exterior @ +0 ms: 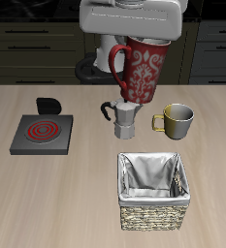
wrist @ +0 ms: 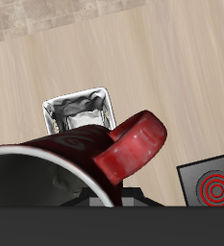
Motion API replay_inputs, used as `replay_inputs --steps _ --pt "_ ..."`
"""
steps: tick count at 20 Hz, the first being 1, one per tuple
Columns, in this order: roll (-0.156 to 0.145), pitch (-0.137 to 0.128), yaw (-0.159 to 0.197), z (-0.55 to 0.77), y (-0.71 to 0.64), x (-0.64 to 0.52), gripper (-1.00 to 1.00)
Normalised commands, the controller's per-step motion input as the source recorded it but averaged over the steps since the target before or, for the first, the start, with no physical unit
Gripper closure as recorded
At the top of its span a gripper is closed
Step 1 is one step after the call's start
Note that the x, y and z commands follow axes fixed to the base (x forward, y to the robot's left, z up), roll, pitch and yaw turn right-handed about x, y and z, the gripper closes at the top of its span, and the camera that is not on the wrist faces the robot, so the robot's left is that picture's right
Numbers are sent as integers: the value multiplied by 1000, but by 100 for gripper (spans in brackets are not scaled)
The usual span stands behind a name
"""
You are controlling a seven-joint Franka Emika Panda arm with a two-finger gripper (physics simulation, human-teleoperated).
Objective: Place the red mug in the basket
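Gripper fingers are hidden behind the red mug (exterior: 144, 68), so I can't tell the grip, but the mug hangs tilted in the air under the gripper (exterior: 134, 39). The basket (exterior: 153, 190) sits well below, nearer the front, showing only its cloth lining.

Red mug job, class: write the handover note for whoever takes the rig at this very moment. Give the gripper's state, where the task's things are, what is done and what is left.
Gripper: shut on the red mug, holding it in the air, tilted.
Red mug: lifted clear of the table, above the moka pot, handle free of the fingers.
Basket: empty, nearer the table's front edge than the mug.
Done: mug picked up.
Left: carry it over the basket, lower it in, release.
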Motion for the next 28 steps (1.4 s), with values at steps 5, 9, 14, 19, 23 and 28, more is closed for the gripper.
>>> replay_inputs --steps 5,9,14,19,23,28 --pt "19 14 3 -78 205 5 100" --pt "-4 4 25 -76 59 61 100" --pt "-5 -3 24 -8 -59 102 100" --pt "-1 12 23 -109 -86 145 100" --pt "24 38 10 -245 154 132 100" --pt "40 39 43 -276 148 52 100"
